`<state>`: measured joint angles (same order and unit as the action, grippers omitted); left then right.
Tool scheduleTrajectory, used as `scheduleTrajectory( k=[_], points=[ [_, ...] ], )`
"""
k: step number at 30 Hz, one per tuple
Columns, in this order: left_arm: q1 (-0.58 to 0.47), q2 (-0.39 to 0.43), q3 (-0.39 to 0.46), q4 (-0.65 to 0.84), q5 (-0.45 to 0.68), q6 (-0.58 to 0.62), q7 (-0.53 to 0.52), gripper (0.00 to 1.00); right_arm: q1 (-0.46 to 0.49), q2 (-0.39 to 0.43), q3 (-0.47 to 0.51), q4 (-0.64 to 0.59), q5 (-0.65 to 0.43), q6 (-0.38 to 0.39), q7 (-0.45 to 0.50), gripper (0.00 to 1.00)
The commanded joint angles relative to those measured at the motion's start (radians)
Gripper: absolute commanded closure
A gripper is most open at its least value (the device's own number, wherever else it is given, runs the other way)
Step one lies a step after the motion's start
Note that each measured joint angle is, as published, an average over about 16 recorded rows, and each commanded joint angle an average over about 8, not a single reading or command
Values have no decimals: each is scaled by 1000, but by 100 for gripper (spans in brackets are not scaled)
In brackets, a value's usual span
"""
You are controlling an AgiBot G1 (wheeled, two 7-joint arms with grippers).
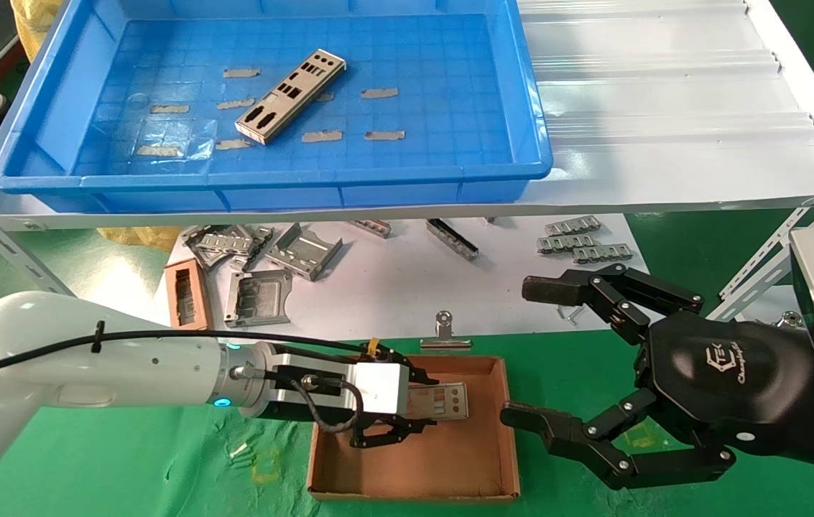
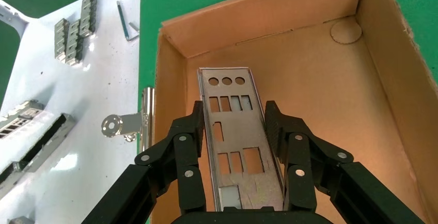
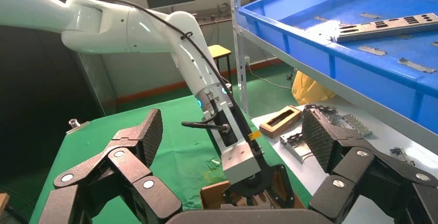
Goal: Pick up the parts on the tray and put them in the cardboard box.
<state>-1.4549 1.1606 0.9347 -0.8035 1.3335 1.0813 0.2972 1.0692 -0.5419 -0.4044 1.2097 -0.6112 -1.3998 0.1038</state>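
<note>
The left end effector (image 2: 232, 131) is inside the cardboard box (image 1: 478, 467), low over its floor, with its two black fingers (image 2: 188, 141) spread just wider than one silver part (image 2: 235, 141) that lies flat between them. In the left wrist view the fingers stand either side of the plate's long edges with a thin gap on each side, so the plate is not clamped; its three round holes point toward the box's far wall. In the head view the plate pokes out past the end effector toward the box's middle.

The right end effector (image 1: 543, 352) hangs just outside the box, on the side facing the right arm, fingers wide apart and holding nothing.

A second part (image 1: 290, 96) lies at a slant on the floor of the blue tray (image 1: 40, 122), well apart from the box, among small tape scraps (image 1: 378, 92). The tray sits on a white shelf (image 1: 665, 108) beyond the box.

Between tray and box, a white surface beside the green worktop (image 1: 126, 467) carries grey folded brackets (image 1: 302, 251) and a reddish-brown frame piece (image 1: 187, 294). A silver binder clip (image 1: 444, 334) rests just beside the box's far wall.
</note>
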Motion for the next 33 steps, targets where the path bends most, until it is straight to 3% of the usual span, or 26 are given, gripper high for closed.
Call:
scheduleTrajectory(
  k=[1,13,23,33],
  points=[
    [2,4,-1,7,-2,-1,4,0,0,0,0,0,0,0,0,0],
    [6,-16,-36,8,-72,49,47,0,0,0,0,0,0,0,0,0],
    [32,-63,-98,24,-246,176,-48,0,0,0,0,0,0,0,0,0],
    [36,-65,-99,23,-246,179,-44,0,0,0,0,0,0,0,0,0]
  ],
)
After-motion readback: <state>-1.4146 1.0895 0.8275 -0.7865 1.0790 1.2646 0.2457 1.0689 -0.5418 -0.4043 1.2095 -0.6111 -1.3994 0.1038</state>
